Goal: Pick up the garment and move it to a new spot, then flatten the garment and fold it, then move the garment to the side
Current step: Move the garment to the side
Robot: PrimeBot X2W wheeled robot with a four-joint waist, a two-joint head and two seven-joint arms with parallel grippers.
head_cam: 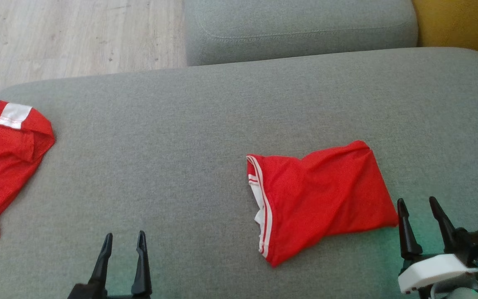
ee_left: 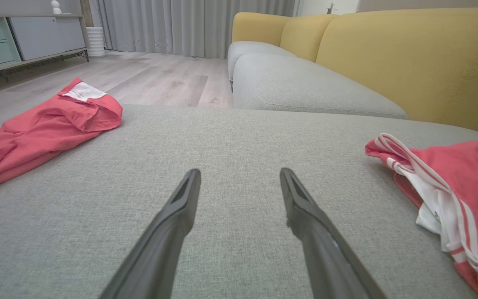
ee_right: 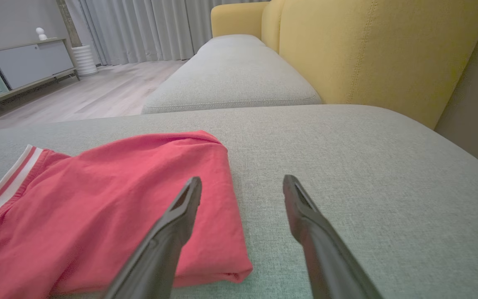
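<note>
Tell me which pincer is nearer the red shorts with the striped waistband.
Right. The right pincer sits right at the shorts' right edge; the left pincer is farther away, off their waistband side.

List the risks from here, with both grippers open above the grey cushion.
Two red garments lie here: the striped-band garment beside the right gripper and another red garment far left; the wrong one may get picked.
The striped-band garment is layered; an edge pinch might lift only the top layer and unfold it.
The far-left one sits near the cushion edge and could slide to the floor.
</note>
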